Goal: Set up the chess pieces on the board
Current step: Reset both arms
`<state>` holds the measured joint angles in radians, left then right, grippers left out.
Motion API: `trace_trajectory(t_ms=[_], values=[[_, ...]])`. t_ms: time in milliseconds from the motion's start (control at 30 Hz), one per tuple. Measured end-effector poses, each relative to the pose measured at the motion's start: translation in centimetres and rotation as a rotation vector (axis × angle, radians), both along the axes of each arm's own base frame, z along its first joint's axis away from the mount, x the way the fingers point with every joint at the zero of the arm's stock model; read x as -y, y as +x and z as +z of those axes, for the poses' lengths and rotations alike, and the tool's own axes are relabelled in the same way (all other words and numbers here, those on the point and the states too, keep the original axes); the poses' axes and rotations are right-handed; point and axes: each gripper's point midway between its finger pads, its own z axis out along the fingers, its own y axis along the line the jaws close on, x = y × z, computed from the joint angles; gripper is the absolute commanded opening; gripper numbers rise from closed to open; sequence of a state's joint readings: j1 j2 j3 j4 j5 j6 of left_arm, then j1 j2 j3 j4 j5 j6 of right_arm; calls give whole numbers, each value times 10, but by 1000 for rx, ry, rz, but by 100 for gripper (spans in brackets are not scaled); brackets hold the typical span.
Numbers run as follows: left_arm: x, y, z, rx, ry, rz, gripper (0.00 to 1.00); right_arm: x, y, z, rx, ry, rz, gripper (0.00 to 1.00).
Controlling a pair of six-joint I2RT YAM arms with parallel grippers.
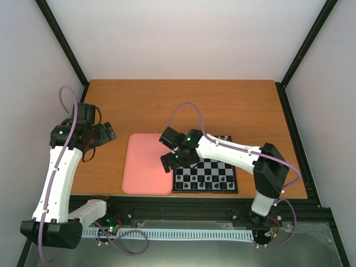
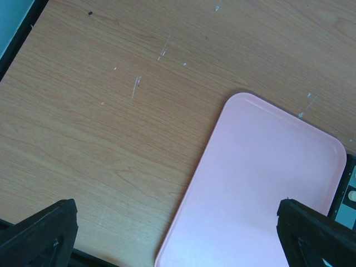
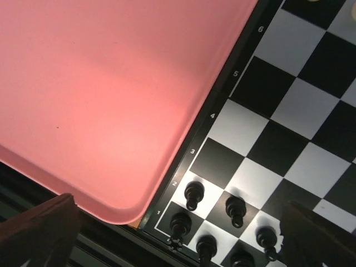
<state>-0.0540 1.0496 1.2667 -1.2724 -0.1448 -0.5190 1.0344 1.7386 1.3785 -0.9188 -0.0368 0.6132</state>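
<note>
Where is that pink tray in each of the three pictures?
Top external: the pink tray lies near the table's front edge, just left of the chessboard.
Left wrist: the tray fills the lower right.
Right wrist: the tray fills the upper left.
Shared landmark: the chessboard's black rim running along the tray's edge.

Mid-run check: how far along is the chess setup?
Done: black chess pieces stand on the board, in its two nearest rows, and the pink tray shows none. In hand: nothing; right hand and left hand are open. Left: unclear, since the right arm hides part of the board.
</note>
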Motion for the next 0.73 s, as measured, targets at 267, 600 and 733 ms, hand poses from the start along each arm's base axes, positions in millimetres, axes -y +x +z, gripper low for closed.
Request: trace_trajectory(t_ms=[267,600,733], values=[[4,-3,-6,-20,-21,-14,100,7,14,13,27,-16,-33,100],[6,-7,-5,-21,-30,-18,100,7,35,47,102,15,-73,100],[6,-8,-6,-23,-30,-18,100,8,43,63,143,12,-78,100]])
